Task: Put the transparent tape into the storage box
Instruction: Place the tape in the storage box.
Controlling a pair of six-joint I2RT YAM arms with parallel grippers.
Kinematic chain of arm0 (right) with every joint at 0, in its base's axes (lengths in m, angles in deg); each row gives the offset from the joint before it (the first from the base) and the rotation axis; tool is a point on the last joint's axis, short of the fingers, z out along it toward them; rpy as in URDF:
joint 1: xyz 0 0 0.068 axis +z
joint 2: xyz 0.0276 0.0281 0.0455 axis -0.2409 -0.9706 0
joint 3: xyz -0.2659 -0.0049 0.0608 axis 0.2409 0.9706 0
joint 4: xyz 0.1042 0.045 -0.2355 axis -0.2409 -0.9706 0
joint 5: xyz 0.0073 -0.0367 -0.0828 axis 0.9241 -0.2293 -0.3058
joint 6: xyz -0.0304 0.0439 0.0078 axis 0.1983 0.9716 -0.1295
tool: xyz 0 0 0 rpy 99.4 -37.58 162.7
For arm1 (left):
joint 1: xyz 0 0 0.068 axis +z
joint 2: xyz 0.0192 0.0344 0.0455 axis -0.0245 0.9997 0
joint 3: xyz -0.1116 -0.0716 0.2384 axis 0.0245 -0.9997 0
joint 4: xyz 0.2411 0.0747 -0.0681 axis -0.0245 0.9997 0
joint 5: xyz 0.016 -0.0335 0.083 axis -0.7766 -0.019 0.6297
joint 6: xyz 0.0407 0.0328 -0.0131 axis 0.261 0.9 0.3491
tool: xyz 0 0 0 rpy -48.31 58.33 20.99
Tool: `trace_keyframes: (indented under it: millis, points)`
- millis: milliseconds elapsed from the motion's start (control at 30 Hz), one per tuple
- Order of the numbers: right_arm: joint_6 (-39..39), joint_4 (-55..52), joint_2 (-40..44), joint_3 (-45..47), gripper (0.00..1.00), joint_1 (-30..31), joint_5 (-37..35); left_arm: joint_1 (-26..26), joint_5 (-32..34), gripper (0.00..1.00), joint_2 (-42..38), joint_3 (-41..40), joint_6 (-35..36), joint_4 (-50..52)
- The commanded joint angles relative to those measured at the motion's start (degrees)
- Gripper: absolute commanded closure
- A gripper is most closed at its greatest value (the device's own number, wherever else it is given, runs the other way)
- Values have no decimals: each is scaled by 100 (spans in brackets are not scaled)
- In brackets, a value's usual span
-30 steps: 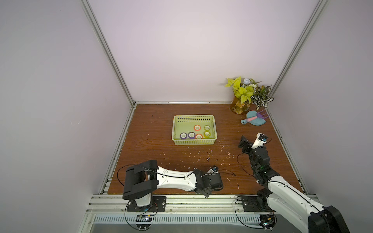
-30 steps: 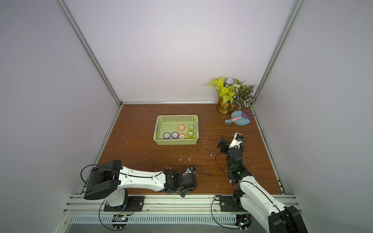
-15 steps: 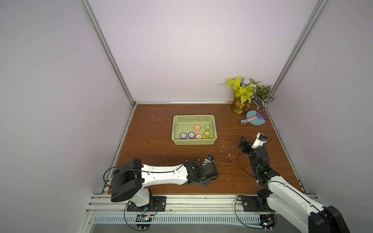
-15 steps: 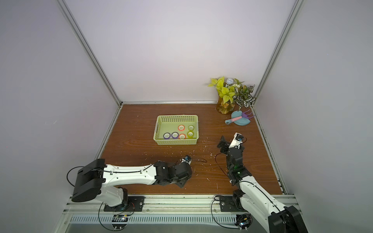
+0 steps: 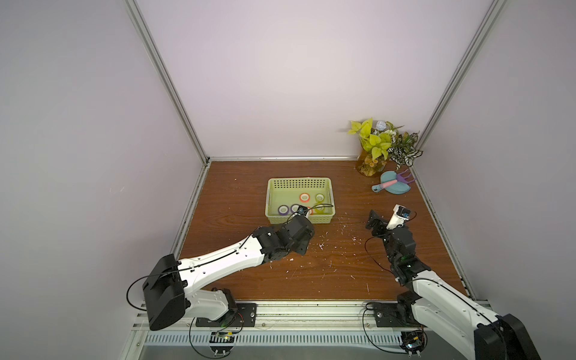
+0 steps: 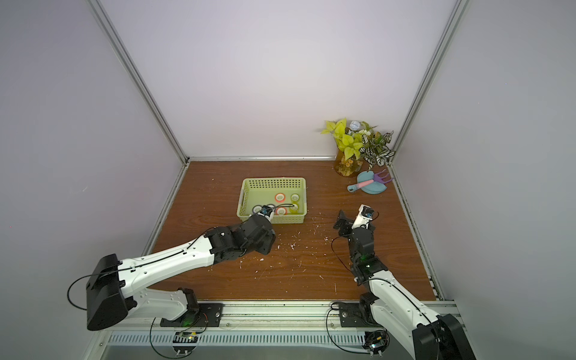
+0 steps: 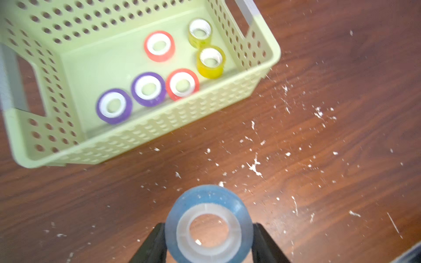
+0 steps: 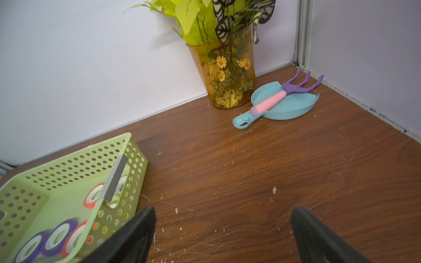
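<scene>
At table centre, just short of the storage box (image 5: 299,187), the left gripper (image 7: 208,244) pinches the blue-teal tape roll (image 7: 205,195) by its outer sides, core hole facing the wood tabletop (image 5: 343,274). Prob. held that way so it lands flat like the others. In both top views the box lies at 12 o'clock from that wrist, near wall just beyond it. The roll isn't over the rim yet, so the carry needs a bit more reach and enough height to clear the wall. Six rolls sit flat inside, crowded toward the box's 4–6 o'clock side: purple rolls (image 7: 114,105), orange-red rolls (image 7: 182,84), yellow rolls (image 7: 211,61). The 10 o'clock part of the floor is bare, the easiest drop spot imo. The right gripper (image 8: 223,211) is spread wide and empty, parked at approx. 4 o'clock from the box, well apart, likely to stay out of the way. Vase (image 5: 371,165) and blue dustpan (image 5: 397,188) w/ toy rake (image 5: 389,184) occupy the table's 2 o'clock corner, not involved.
</scene>
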Motion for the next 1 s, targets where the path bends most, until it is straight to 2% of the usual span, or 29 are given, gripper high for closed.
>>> trace_keyframes:
  millis: [0,267,467,733,967]
  points:
    - [-30,273,-191,-287,1,-11,370,478,33,45,-130,151,515,-200]
    - [-72,263,-567,-437,1,-12,705,1537,-217,45,86,305,967,-896]
    - [-56,285,-587,-427,1,-12,698,2116,-400,44,684,547,1153,-1390]
    - [-40,297,-595,-420,1,-7,688,2443,-515,45,1734,1051,1308,-1891]
    - [-39,282,-582,-418,1,-12,671,2581,-425,44,2692,1615,1284,-1948]
